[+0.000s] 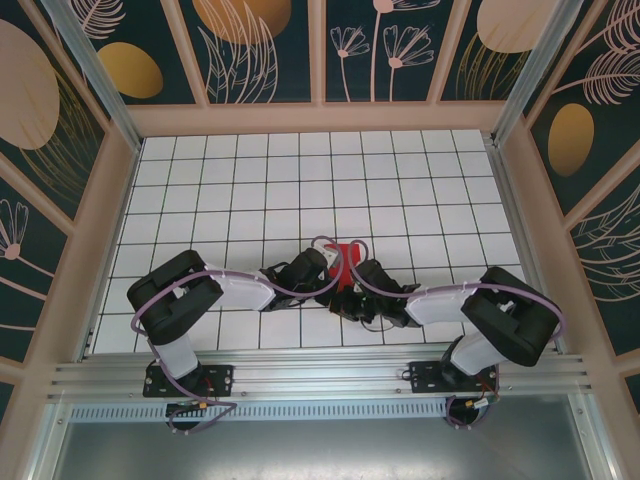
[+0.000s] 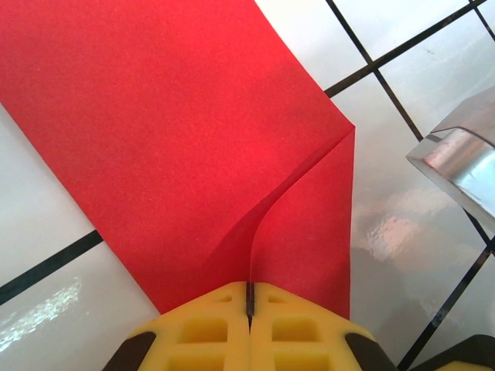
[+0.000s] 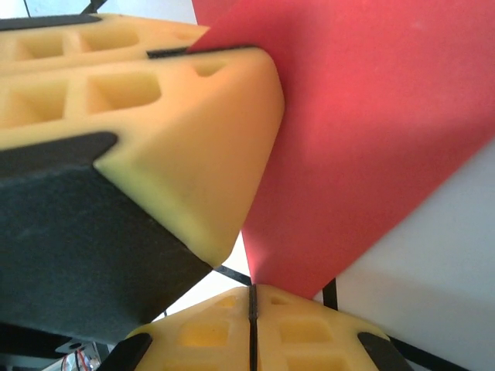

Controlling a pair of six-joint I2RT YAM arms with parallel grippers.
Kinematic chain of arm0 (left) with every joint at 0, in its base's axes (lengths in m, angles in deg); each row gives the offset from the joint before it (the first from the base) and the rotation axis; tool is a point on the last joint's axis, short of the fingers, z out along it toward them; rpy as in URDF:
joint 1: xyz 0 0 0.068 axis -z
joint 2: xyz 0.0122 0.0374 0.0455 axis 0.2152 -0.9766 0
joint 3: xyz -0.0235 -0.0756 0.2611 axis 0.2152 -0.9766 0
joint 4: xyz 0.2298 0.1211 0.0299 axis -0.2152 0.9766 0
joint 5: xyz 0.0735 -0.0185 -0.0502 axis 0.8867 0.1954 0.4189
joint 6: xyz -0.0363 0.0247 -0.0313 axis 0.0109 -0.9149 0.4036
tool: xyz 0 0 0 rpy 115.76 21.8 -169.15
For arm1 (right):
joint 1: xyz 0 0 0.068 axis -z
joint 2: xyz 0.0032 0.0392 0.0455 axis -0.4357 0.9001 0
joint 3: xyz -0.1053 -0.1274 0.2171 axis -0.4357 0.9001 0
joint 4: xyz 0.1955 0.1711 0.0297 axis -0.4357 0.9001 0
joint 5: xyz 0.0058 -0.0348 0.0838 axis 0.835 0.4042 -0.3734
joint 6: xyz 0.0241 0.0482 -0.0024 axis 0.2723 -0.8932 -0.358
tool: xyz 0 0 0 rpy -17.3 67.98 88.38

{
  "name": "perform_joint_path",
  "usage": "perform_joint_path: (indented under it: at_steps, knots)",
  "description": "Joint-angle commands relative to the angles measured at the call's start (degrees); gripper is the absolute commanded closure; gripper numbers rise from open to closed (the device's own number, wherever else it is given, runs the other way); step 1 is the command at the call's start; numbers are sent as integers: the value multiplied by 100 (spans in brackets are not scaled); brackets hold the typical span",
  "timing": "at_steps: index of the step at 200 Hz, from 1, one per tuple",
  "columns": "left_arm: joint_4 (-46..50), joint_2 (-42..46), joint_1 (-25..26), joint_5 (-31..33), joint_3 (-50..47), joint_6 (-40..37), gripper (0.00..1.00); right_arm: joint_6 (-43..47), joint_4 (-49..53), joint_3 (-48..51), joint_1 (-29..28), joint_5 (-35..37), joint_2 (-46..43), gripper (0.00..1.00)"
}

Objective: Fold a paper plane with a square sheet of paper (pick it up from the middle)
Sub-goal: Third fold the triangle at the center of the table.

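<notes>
I am looking down from the top camera, and the two arms are meeting in the middle of the white tiled table (image 1: pixel 250 180), closer to the near edge than the far one. The square sheet of paper (image 1: pixel 346 258) is sitting right between their tips. It is bright red and it is showing as a small patch there, because the black arm ends are covering part of it.

The left gripper (image 2: pixel 249 297) is squeezing its yellow fingers (image 2: pixel 201 332) tight together, and the red paper is going in between them. So it is pinching the paper. From its own camera the paper is spreading up and to the left, with one soft bend curving up from the fingers to a pointy corner on the right. A shiny grey piece (image 2: pixel 456 151) is poking in at the right side (I cannot tell what it is).

The right gripper (image 3: pixel 252 301) is holding its fingers slightly open, and a pointed tip of the red paper is going down into them. In that camera the left arm's yellow fingers are sitting at the top left, very close, biting another edge of the same sheet.

I cannot tell if the paper is touching the table or hanging just above it.
</notes>
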Motion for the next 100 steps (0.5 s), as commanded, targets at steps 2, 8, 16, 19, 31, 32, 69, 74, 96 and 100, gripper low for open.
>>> perform_joint_path:
  at_steps: [2, 8, 16, 19, 31, 32, 69, 74, 96, 100]
  knots:
    - [258, -35, -23, -59, 91, 8, 99, 166, 643, -160, -26, 461, -404, 90]
    - [271, -44, -25, -55, 94, 6, 99, 177, 712, -140, -26, 540, -534, 90]
    - [290, -55, -15, -69, 107, 2, 99, 199, 800, -110, 19, 629, -697, 90]
    - [298, -68, -14, -78, 115, 5, 99, 212, 830, -97, 52, 651, -757, 90]
    - [356, -77, -26, -98, 136, 3, 99, 304, 983, -48, 247, 677, -975, 90]
    - [358, -74, -20, -93, 135, 10, 99, 312, 993, -43, 264, 679, -993, 90]
    - [323, -61, -27, -83, 91, 31, 99, 688, 932, 198, 1200, 229, -1464, 90]
    - [324, -50, -23, -76, 88, 38, 99, 745, 882, 208, 1311, 143, -1477, 89]
    - [276, -43, -23, -34, 48, 36, 99, 953, 677, 155, 1661, -108, -1322, 89]
    - [278, -46, -23, -28, 43, 39, 99, 975, 645, 135, 1716, -159, -1269, 89]
